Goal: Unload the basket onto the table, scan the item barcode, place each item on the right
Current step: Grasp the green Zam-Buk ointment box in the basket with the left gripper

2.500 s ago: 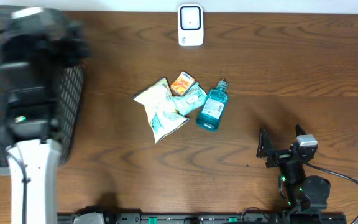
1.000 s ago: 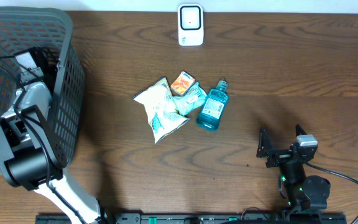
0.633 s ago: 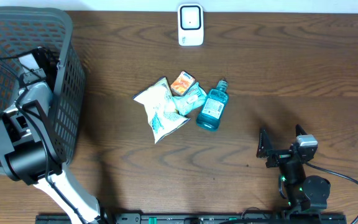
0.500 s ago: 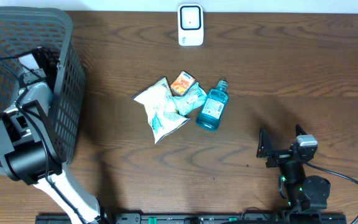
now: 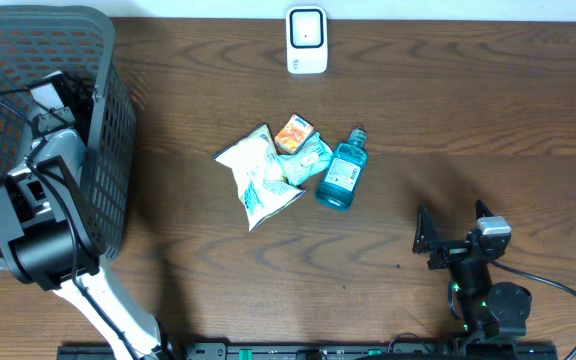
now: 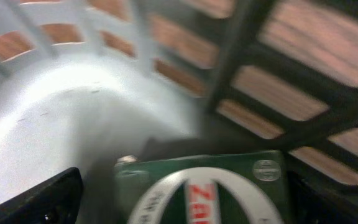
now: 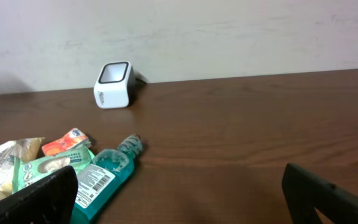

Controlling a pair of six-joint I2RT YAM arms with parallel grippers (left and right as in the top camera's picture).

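Note:
My left arm (image 5: 43, 200) reaches down into the dark mesh basket (image 5: 110, 150) at the table's left. In the left wrist view, a green box (image 6: 204, 186) with a white oval and red letters lies on the basket floor between the wide-open fingers of my left gripper (image 6: 185, 208). The left finger stands apart from the box's side, the right one is right up against it. My right gripper (image 5: 452, 230) rests open and empty at the lower right, facing the white scanner (image 7: 114, 84) at the far edge. The scanner (image 5: 307, 41) is unblocked.
A white chip bag (image 5: 258, 178), a small orange box (image 5: 294, 132), a green wipes pack (image 5: 310, 155) and a blue mouthwash bottle (image 5: 342, 174) lie clustered mid-table. The bottle (image 7: 101, 177) shows its barcode label to the right wrist camera. Basket walls (image 6: 42, 106) close in round the left gripper.
The left arm swung down into the basket and has since edged slightly further in. The basket shifted a little. The right arm and the table items stayed still.

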